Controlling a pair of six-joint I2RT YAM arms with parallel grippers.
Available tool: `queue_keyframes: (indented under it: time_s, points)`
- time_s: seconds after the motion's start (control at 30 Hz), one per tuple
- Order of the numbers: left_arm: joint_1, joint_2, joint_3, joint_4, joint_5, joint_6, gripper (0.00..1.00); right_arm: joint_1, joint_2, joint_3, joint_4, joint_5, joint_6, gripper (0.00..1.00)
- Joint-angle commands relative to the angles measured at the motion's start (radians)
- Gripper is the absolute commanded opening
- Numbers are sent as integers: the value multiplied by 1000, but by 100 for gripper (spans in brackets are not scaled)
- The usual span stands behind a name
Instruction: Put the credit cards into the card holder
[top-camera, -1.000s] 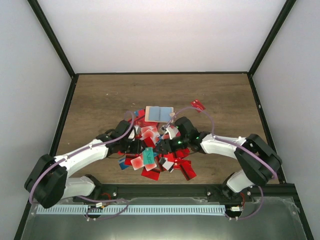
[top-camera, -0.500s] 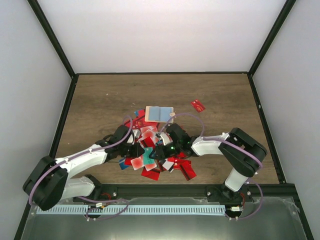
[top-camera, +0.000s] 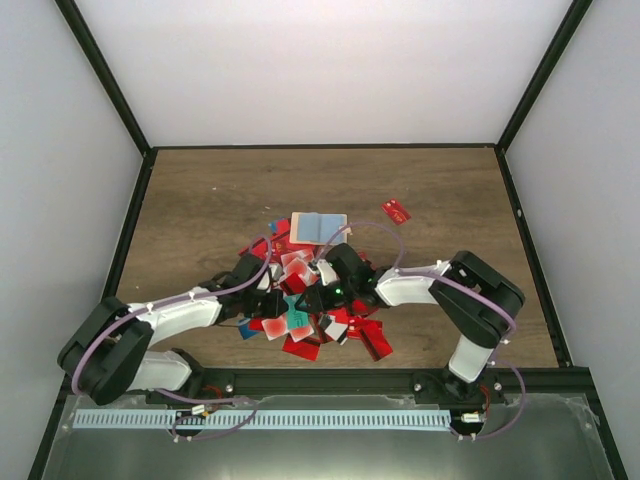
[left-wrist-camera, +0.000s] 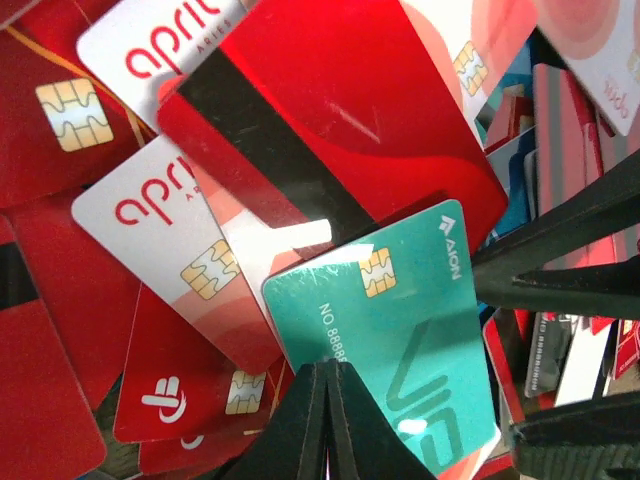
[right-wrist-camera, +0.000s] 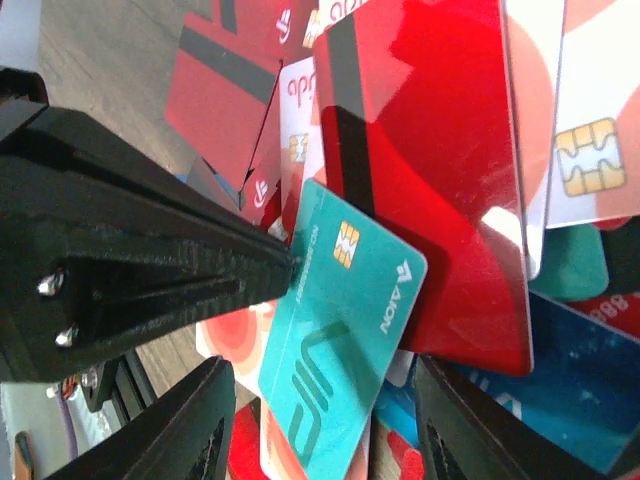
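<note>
Wood table (top-camera: 200, 200), cards heaped centre. Your left gripper (left-wrist-camera: 325, 400) pinched teal card (left-wrist-camera: 400, 330) at its edge; right gripper (right-wrist-camera: 330, 440) spread, straddling same card. Card holder (top-camera: 333, 227) lay beyond heap.

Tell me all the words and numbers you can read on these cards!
"AION": teal card.
"NO 8888", rest hidden: teal card.
Big "VIP": teal card.
"apri" cut off, "ARIES": top white card.
"apri", "ARIES": middle white card.
Other small print: too blurred.
</note>
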Motion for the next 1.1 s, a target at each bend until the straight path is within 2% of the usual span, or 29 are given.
queue_keyframes:
  time_s: [0.0, 0.23, 0.4, 0.67, 1.07]
  points:
    - [-5, 39, -28, 42, -8, 0, 4, 16, 29, 50, -72, 73, 0, 51]
    - [-5, 62, -43, 59, -18, -6, 4, 30, 62, 58, -40, 25, 21, 51]
    - [-4, 50, -51, 59, -25, -10, 4, 30, 44, 51, -21, 6, 34, 34]
    - [-4, 11, -77, 94, -15, -33, 4, 30, 56, 19, 70, -64, 69, 20]
    - [-4, -57, -127, 158, 35, -107, 4, 30, 78, -69, 290, -74, 186, 18]
